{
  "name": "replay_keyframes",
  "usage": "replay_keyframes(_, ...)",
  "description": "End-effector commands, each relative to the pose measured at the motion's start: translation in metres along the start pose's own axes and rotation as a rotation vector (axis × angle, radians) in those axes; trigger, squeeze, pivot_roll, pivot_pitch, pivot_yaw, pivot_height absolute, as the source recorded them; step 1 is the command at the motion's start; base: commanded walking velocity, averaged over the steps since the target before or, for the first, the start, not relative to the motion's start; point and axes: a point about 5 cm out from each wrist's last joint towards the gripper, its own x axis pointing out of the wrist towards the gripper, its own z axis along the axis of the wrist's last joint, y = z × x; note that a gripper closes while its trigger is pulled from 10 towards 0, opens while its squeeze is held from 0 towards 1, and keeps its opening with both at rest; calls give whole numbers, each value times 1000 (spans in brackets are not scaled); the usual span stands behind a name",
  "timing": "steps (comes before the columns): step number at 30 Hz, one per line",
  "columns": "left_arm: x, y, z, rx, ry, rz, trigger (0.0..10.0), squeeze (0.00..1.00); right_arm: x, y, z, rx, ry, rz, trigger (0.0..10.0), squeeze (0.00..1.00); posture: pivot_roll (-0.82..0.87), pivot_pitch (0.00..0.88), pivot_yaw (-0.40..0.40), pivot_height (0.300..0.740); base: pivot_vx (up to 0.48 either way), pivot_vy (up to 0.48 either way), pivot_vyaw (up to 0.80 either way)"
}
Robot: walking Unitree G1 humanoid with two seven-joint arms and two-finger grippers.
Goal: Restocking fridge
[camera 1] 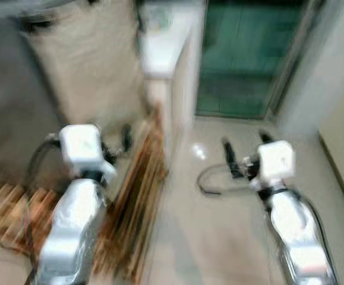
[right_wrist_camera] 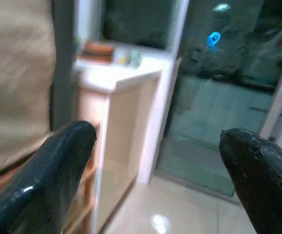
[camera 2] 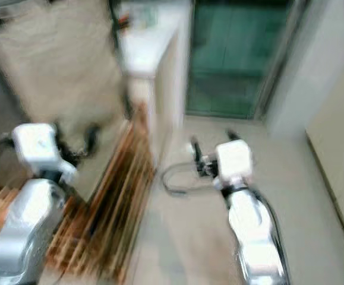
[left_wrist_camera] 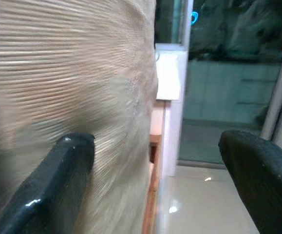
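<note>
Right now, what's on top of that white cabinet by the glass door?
On the white cabinet, blurred things: something orange-brown and something pale green-yellow. What they are cannot be told.

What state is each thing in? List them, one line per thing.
left gripper: open, empty, beside the wrapped beige bulk
right gripper: open, empty, held over the floor
wrapped beige bulk: upright on the wooden pallet
wooden pallet: flat on the floor
white counter: small items on top, too blurred to name
glass door: appears shut
</note>
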Motion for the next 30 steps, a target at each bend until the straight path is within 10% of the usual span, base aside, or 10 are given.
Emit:
replay_keyframes(1,4,-9,1,-19,1,-19,10000,0,-11,-15,-14,-22,68,-48,10000,0,-157,0,53,740,0,0,0)
replay_keyframes(18,-12,15,-21,61,109,-6,10000,0,-4,-11,-13,17,85,14,10000,0,-153,0,63,740,0,0,175)
replay_keyframes(30,7,-13,0,5,14,-63,10000,0,3,-10,-19,39,114,36,10000,0,-145,0,48,740,0,0,465)
